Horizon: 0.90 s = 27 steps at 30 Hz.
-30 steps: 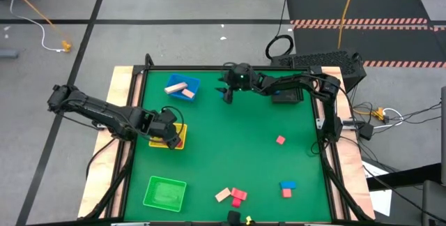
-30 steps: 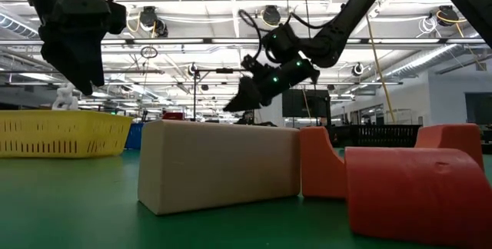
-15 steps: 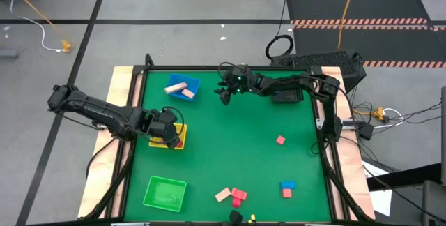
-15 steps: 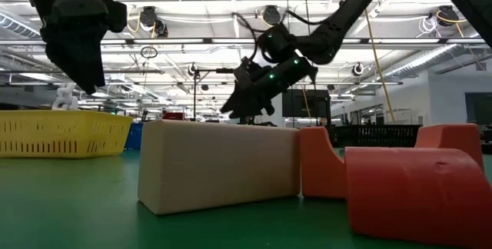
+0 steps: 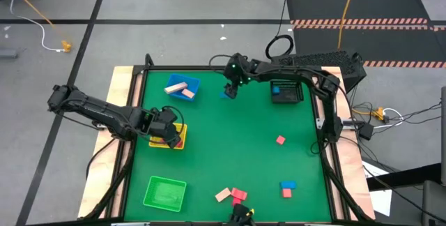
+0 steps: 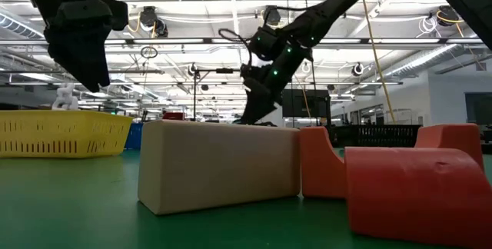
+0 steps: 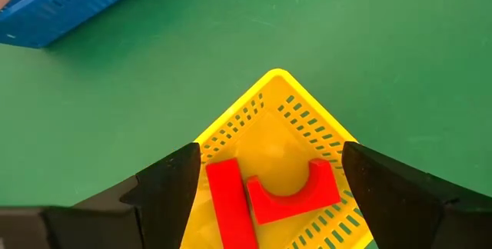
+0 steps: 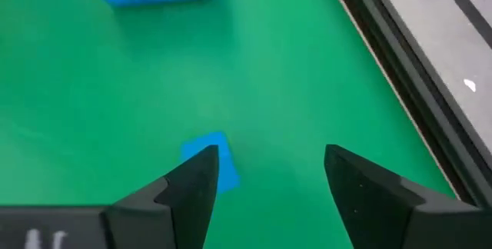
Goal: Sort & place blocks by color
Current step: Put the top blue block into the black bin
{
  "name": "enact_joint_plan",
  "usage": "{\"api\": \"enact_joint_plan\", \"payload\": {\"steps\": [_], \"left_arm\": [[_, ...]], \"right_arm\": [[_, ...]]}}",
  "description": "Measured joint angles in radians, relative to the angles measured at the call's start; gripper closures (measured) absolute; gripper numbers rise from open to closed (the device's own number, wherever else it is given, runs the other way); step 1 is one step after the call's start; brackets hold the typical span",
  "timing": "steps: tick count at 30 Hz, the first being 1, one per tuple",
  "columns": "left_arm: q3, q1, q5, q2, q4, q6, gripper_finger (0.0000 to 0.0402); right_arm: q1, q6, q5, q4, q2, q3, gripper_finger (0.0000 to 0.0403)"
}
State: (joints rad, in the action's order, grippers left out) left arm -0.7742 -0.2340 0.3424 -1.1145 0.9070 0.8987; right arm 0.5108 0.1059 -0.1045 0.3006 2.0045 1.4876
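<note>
Right gripper (image 5: 230,91) hangs in the upper middle of the high view, between the blue tray (image 5: 184,87) and the black mesh basket (image 5: 286,93). Its wrist view shows the fingers spread and holding nothing, with a small blue block (image 8: 211,161) lying on the green worktop (image 5: 237,142) just beyond one fingertip.

Left gripper (image 7: 265,195) hovers over the yellow tray (image 5: 175,136) at the left-centre of the high view, its fingers wide apart and empty. Under it, inside that tray, lie a red bar (image 7: 229,207) and a red arch block (image 7: 296,195), touching each other.

Two blocks, one tan (image 5: 175,86) and one pink (image 5: 188,94), sit in the blue tray. The green tray (image 5: 165,192) stands at the lower left. Loose on the green surface are a pink block (image 5: 280,140) right of centre, a blue block (image 5: 288,184) with a red one (image 5: 286,193) just below it at the lower right, and a tan bar (image 5: 223,195) beside red pieces (image 5: 238,196) at the bottom centre.

Pale wooden strips edge the worktop on its left and right, and grey floor surrounds it, with black matting striped in red and white at the upper right. In the low view a tan bar and orange-red arch blocks fill the foreground, before a large hall with ceiling lights.
</note>
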Motion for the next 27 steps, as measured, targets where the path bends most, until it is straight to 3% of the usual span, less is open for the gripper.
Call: {"api": "enact_joint_plan", "payload": {"steps": [7,13,27], "left_arm": [[0.000,0.000,0.000,0.000,-0.004,0.001,0.0082],[0.000,0.000,0.000,0.000,-0.004,-0.004,0.0082],[0.000,-0.001,0.000,0.000,-0.001,-0.030,0.0082]], "right_arm": [[-0.012,0.144,-0.032,-0.001,0.046,0.000,0.0124],[-0.029,0.300,-0.053,-0.077,0.109,0.000,0.0118],[-0.035,0.262,-0.057,-0.142,0.174,0.002,0.0125]]}}
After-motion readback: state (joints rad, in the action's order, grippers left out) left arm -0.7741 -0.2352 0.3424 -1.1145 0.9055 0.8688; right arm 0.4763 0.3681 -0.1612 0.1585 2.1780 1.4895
